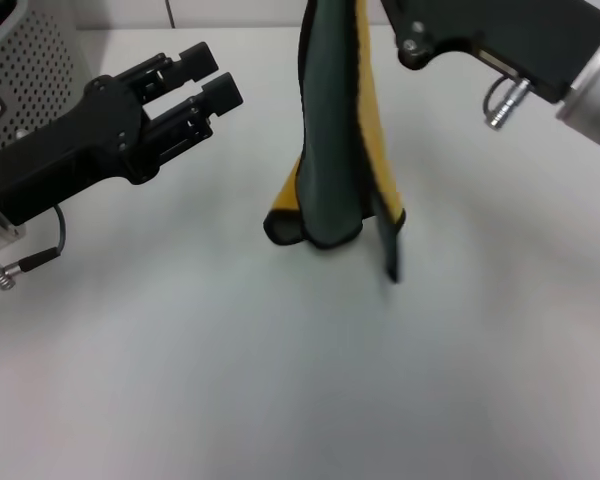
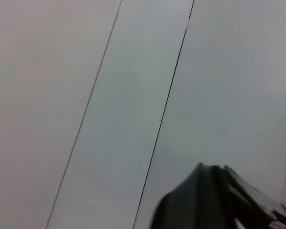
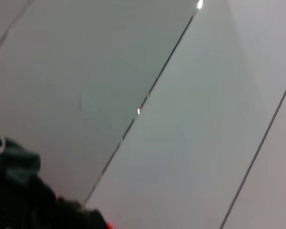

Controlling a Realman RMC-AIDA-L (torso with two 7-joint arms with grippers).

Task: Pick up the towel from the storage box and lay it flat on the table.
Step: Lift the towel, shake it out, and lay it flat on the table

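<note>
Now: towel hanging over the table, my left claw ready beside it

From the head view, the towel (image 1: pixel 330 150) hangs out of my right gripper (image 1: pixel 395 20), which reaches in above it from the far right. The grip point is cut off at the frame's top, so I cannot tell how those fingers stand. The towel's long axis runs straight down; its bunched lower end sits just above or touching the table (image 1: pixel 280 380), I cannot tell which. My left gripper (image 1: pixel 210 80) is level with the towel's middle, off to the towel's left, near but apart. Its fingers point toward the cloth, slightly parted, holding nothing. The storage box (image 1: pixel 30 60) stands behind that arm, well away from the towel. I judge my left claw is the nearer one to take a free edge, and the coming move turns on closing that sideways gap.

From the left wrist view, I see only pale panels and a dark blurred shape.

From the right wrist view, likewise pale panels and something dark at the edge.
</note>
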